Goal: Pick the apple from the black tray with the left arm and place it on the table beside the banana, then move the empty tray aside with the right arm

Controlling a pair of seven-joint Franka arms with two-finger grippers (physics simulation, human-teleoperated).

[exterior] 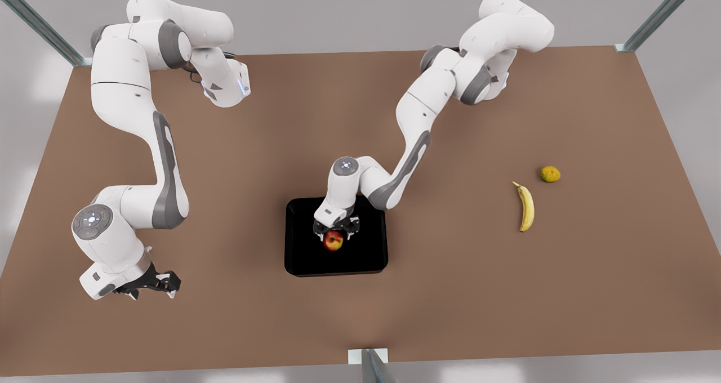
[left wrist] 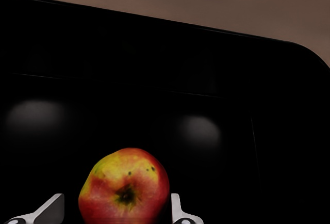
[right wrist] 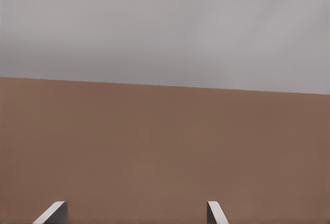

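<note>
- Left wrist view: left gripper (left wrist: pixel 114 214) straddles the apple (left wrist: pixel 124 188) on the black tray (left wrist: pixel 258 105), fingers spread, one apart from the skin.
- Risk: off-centre closure rolls the apple.
- Right gripper (exterior: pixel 160 282) waits released, near-left.

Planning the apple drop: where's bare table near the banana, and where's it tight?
Free: the brown table between the black tray and the banana, and the stretch nearer the camera. Tight: the gap between banana and orange fruit. Over the tray, the left gripper straddles the apple, fingers open. Right gripper waits open at the front view's left.
</note>
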